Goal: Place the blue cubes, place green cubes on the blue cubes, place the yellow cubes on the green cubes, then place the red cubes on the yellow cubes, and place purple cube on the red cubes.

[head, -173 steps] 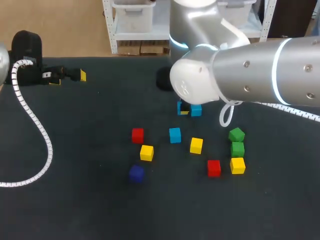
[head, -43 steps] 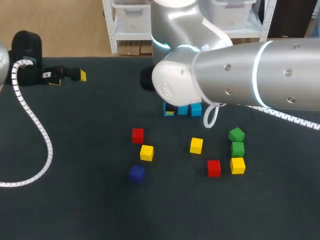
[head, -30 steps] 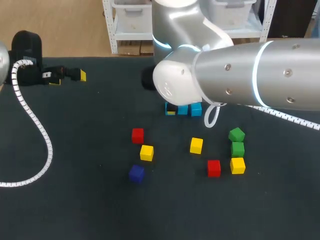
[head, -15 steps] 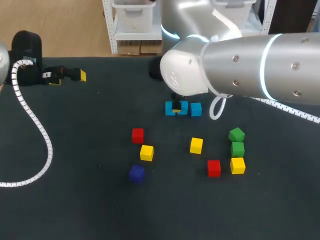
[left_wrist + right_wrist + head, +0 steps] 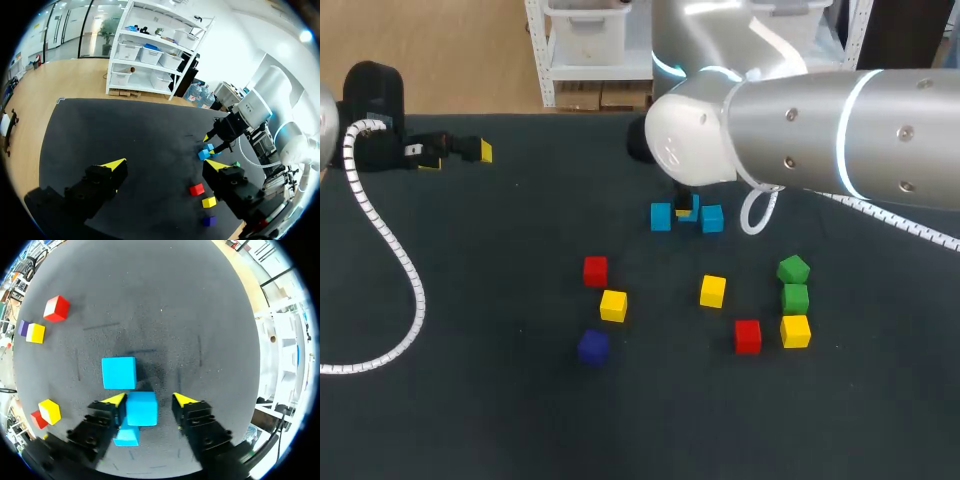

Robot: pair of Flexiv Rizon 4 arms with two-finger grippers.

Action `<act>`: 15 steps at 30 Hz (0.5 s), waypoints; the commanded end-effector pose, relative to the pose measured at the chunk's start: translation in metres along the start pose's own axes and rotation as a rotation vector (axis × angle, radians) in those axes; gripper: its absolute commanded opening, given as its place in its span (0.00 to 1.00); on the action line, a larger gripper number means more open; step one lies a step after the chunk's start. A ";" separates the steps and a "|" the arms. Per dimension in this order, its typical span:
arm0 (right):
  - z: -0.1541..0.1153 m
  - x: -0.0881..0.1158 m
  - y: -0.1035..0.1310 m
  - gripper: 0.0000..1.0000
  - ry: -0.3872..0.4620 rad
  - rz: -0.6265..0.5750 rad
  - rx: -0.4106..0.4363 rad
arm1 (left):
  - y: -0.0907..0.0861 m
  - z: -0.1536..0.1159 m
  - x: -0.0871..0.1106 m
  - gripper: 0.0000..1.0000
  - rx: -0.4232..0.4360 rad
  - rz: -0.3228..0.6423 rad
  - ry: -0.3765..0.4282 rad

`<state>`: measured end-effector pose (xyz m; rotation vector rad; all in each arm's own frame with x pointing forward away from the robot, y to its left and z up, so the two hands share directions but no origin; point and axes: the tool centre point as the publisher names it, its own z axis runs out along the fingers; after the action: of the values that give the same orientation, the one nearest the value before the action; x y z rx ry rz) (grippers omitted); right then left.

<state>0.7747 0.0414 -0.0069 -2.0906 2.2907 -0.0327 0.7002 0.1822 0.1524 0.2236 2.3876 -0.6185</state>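
Comparing this moment with the earlier head views, we record that the blue cube which lay loose among the coloured cubes nearer the middle of the table (image 5: 520, 400) is gone from that spot. Three blue cubes (image 5: 661, 216) now lie close together in a short, slightly uneven row. Whether they touch, we cannot tell.

The right arm (image 5: 800, 130) sat low over the row a second ago and has since barely moved. Its right fingers (image 5: 184, 400) stand apart and hold nothing. The middle blue cube (image 5: 141, 408) lies between them, near one tip, with a clear gap to the other. We judge this cube released and the blue layer laid.

The left fingers (image 5: 114, 165) are spread wide and empty, parked at the table's far left corner, unchanged throughout.

The rest have not shifted:
- two green cubes (image 5: 796, 298)
- three yellow cubes (image 5: 713, 291)
- two red cubes (image 5: 595, 271)
- the purple cube (image 5: 592, 346)

In our judgement the next step is a green cube onto the blue row. That row's uneven line may leave the greens a poor seat.
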 end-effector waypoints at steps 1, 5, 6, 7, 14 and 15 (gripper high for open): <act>-0.002 0.001 0.000 0.10 0.000 -0.002 -0.007 | 0.002 0.000 0.001 1.00 0.011 0.002 -0.006; -0.003 0.004 0.002 0.00 0.001 -0.006 -0.013 | 0.002 0.000 0.001 1.00 0.011 0.002 -0.006; -0.003 0.005 0.002 0.00 0.000 -0.009 -0.013 | 0.002 0.000 0.001 1.00 0.011 0.002 -0.006; -0.003 0.005 0.003 0.00 -0.001 -0.009 -0.013 | 0.002 0.000 0.001 1.00 0.011 0.002 -0.006; -0.011 0.008 0.012 0.00 -0.012 -0.024 -0.023 | 0.002 0.000 0.001 1.00 0.011 0.002 -0.006; -0.012 0.008 0.014 0.00 -0.013 -0.029 -0.024 | 0.002 0.000 0.001 1.00 0.011 0.002 -0.006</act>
<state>0.7666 0.0380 -0.0002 -2.1318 2.2762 0.0059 0.7002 0.1822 0.1524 0.2236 2.3876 -0.6185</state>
